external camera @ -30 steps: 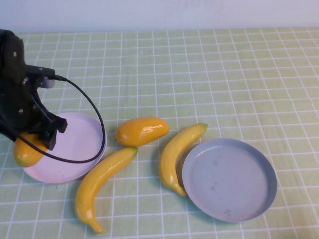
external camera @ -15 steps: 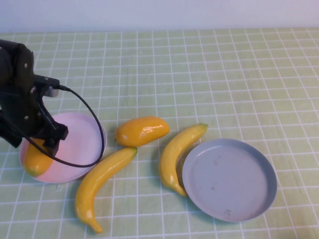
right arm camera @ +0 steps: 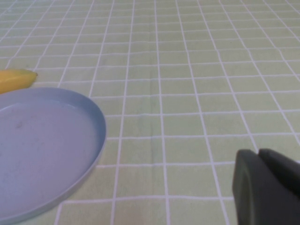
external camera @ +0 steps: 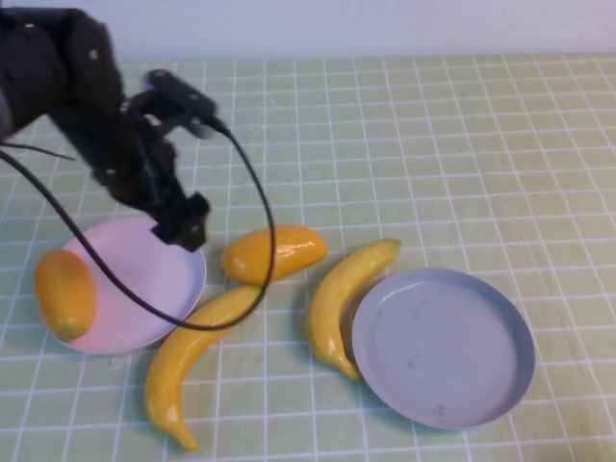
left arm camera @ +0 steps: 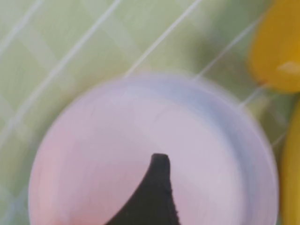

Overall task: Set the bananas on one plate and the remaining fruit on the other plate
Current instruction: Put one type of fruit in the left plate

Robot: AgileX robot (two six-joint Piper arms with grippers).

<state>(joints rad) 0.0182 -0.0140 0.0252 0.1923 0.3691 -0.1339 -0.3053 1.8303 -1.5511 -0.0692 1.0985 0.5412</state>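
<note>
One orange-yellow mango (external camera: pixel 65 293) lies on the left rim of the pale pink plate (external camera: pixel 144 284), apart from my gripper. The second mango (external camera: pixel 274 252) lies on the cloth right of that plate. One banana (external camera: pixel 197 345) lies in front of the pink plate. The other banana (external camera: pixel 345 296) lies against the left rim of the grey-blue plate (external camera: pixel 443 346), which holds nothing. My left gripper (external camera: pixel 183 229) hovers open and empty over the pink plate's far right edge. In the left wrist view one finger (left arm camera: pixel 158 187) shows above the pink plate (left arm camera: pixel 117 140). My right gripper (right arm camera: pixel 258 152) is shut, out of the high view.
A green checked cloth (external camera: pixel 433 144) covers the table. The left arm's black cable (external camera: pixel 252 241) loops over the second mango and the near banana. In the right wrist view the grey-blue plate (right arm camera: pixel 42 140) and a banana tip (right arm camera: pixel 16 78) show.
My left gripper let go of the mango on the pink plate's left rim, then rose and swung to the right and away from it. The other fruit and the plates stayed put.
</note>
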